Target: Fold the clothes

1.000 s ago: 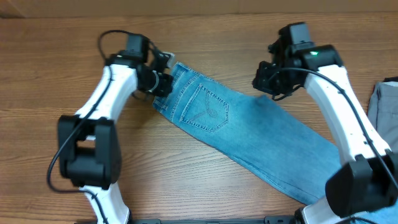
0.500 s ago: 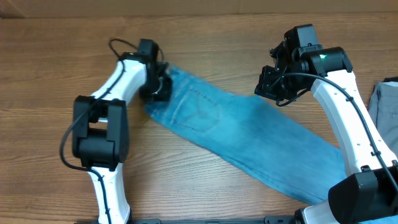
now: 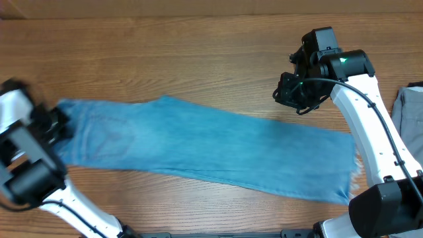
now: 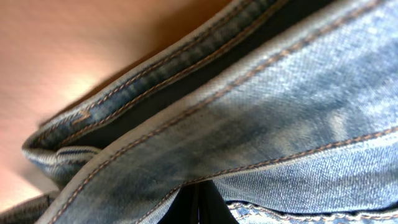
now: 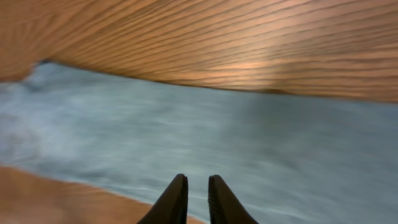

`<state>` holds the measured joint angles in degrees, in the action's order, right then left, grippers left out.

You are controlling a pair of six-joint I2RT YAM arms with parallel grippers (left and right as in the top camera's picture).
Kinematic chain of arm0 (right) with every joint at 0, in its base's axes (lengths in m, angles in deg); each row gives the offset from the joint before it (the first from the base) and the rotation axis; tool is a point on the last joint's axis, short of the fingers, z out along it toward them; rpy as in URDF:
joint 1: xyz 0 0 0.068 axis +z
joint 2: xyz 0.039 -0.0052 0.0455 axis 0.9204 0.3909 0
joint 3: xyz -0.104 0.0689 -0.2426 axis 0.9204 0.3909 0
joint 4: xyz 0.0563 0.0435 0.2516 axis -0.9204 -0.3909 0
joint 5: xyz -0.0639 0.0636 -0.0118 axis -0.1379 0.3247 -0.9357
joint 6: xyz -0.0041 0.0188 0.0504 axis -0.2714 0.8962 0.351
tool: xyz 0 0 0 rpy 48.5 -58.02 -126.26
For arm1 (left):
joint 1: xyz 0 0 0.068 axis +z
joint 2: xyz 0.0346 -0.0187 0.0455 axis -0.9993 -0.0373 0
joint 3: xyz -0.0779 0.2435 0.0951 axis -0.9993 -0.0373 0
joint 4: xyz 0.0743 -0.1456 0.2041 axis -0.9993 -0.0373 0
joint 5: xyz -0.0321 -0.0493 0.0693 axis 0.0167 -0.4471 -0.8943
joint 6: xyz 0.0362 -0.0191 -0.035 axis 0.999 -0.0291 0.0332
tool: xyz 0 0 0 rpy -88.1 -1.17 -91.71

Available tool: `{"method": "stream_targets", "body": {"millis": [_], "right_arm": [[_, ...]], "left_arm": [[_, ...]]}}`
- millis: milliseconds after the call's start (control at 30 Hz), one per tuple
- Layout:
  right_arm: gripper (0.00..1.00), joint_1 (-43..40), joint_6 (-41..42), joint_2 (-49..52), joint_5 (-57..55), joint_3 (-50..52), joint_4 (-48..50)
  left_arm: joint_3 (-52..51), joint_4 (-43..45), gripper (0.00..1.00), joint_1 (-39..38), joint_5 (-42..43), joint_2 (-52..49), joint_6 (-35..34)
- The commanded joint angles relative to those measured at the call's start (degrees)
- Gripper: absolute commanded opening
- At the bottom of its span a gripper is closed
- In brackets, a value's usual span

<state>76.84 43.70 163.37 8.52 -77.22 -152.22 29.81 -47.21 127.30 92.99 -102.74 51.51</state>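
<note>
- Gripping the jeans (image 3: 211, 149) at the waistband (image 4: 155, 93) with the left fingers (image 3: 58, 125), shut tight on the denim.
- In the left wrist view, only a dark sliver of finger at the bottom, with stitched folds crowded right against it.
- Too blurred at that end from overhead to tell which part of the waistband sits between the fingers.
- Stretched long and flat from the left fingers across the counter (image 3: 198, 46), running rightward and slightly toward the arm bases.
- Ending in a frayed hem (image 3: 353, 178), to the right of the right fingers (image 5: 177, 200) and nearer the bases than they are.
- Right fingers a narrow gap apart, holding nothing, raised clear of the cloth.
- Pale denim just ahead of and below the right fingertips in the wrist view, bare wood beyond its far edge.
- From overhead, right fingers over bare wood just past the far edge of the jeans.
- Grey garment (image 3: 411, 109) at the right edge of the counter, outward of the right fingers and apart from the jeans.
- Wide bare wood beyond both pairs of fingers, along the whole far edge of the jeans.
- Narrower strip of wood on the near side, between the jeans and the arm bases.
</note>
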Motion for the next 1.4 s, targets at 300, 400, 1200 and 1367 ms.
{"method": "stream_targets", "body": {"millis": [300, 400, 1200, 1367], "right_arm": [[0.36, -1.25, 4.66, -1.05, -11.87, 6.10, 2.16], [0.41, -4.46, 6.75, -1.03, -11.58, 10.71, 4.39], [0.78, -25.24, -4.55, -15.41, 12.83, 14.23, -3.67], [0.77, -25.24, -4.50, -15.41, 8.24, 15.91, -2.01]], "left_arm": [[3.98, -1.57, 0.21, 8.87, 18.12, 11.67, 6.51], [4.00, -2.14, 0.31, 6.47, 24.52, 15.15, 9.88], [4.96, -15.56, 1.00, -12.48, 16.35, 53.86, 16.06], [2.64, -16.31, 1.00, -12.48, 3.39, 52.59, 4.98]]}}
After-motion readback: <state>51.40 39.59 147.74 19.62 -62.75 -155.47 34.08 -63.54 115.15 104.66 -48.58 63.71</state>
